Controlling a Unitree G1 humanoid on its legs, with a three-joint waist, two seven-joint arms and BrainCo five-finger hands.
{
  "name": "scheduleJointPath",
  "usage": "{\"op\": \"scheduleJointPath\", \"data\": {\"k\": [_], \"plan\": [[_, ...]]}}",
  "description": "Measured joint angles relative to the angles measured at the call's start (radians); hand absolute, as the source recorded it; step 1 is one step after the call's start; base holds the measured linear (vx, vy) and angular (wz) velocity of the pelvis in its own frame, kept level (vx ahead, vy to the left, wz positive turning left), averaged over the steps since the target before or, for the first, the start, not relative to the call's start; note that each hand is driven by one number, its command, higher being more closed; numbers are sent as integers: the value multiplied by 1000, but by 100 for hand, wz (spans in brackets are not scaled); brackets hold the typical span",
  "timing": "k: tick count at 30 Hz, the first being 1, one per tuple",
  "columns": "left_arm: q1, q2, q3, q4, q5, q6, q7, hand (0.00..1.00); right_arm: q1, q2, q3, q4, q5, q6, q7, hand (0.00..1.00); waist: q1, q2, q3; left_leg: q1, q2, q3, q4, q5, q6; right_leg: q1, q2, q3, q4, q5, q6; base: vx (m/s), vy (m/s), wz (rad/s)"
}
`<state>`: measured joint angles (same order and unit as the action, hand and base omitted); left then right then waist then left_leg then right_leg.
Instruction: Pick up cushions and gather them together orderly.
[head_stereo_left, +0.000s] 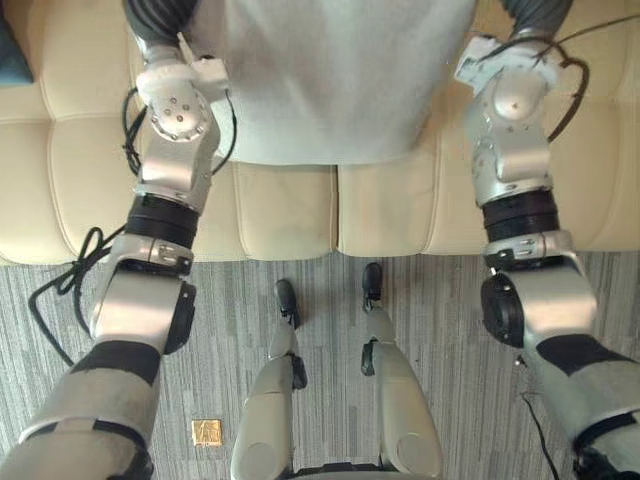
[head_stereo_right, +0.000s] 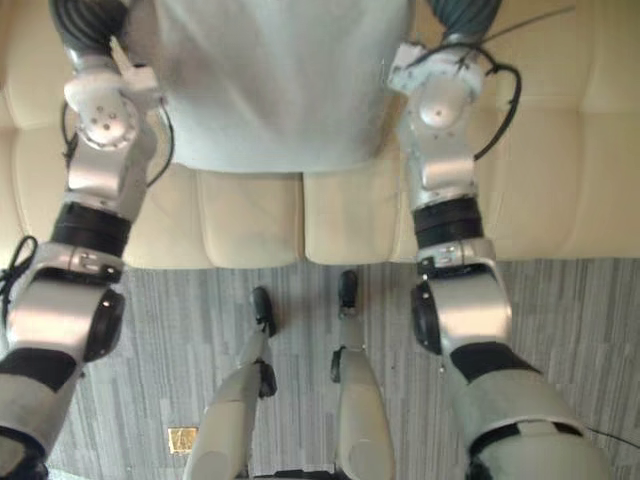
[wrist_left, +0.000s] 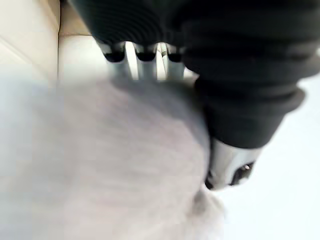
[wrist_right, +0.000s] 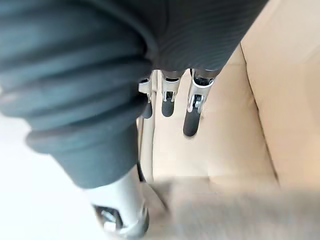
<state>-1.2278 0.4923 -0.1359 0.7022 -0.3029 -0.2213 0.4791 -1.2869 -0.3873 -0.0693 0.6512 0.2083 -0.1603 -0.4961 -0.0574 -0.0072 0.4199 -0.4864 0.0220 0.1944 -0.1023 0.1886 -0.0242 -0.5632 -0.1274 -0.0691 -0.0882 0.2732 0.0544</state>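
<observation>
The grey cushion (head_stereo_left: 340, 80), top centre in the eye views, is seen in the wrist views beside the right hand's (wrist_right: 90, 65) loosely extended fingers (wrist_right: 192, 112); the left hand's (wrist_left: 220, 60) hold cannot be told.

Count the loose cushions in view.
1 for certain: the grey cushion over the cream sofa, between the robot's arms. A dark blue corner on the sofa far to the robot's left may be a second; too little shows to tell.
</observation>
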Motion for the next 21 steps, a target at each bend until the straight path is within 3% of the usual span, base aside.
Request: {"op": "scheduleJointPath", "data": {"k": [8,13,18,21], "plan": [[-27,45,108,24,-140,-5,-28,0,11,-90,-18,11,179,0,43,0,9,0,0,-2,6,26,0,0,-1,-15,4,27,0,2,-1,-36,3,-8],[37,42,199,-85,-180,-12,-30,0,185,-134,-77,-137,224,-6,67,0,14,0,0,17,21,28,0,3,-6,4,11,26,0,2,-1,-24,-12,-2],[428,-95,234,-343,-158,-38,-53,0,644,-98,-145,-430,219,-18,121,0,29,0,-8,118,36,30,1,-23,-27,108,24,25,0,-21,-1,-7,-11,-4],[700,-230,210,-415,-100,-32,-98,0,874,11,-171,-530,167,-29,172,0,31,-2,-14,155,40,28,12,-46,-37,155,27,26,0,-59,0,-8,-39,4]]}}
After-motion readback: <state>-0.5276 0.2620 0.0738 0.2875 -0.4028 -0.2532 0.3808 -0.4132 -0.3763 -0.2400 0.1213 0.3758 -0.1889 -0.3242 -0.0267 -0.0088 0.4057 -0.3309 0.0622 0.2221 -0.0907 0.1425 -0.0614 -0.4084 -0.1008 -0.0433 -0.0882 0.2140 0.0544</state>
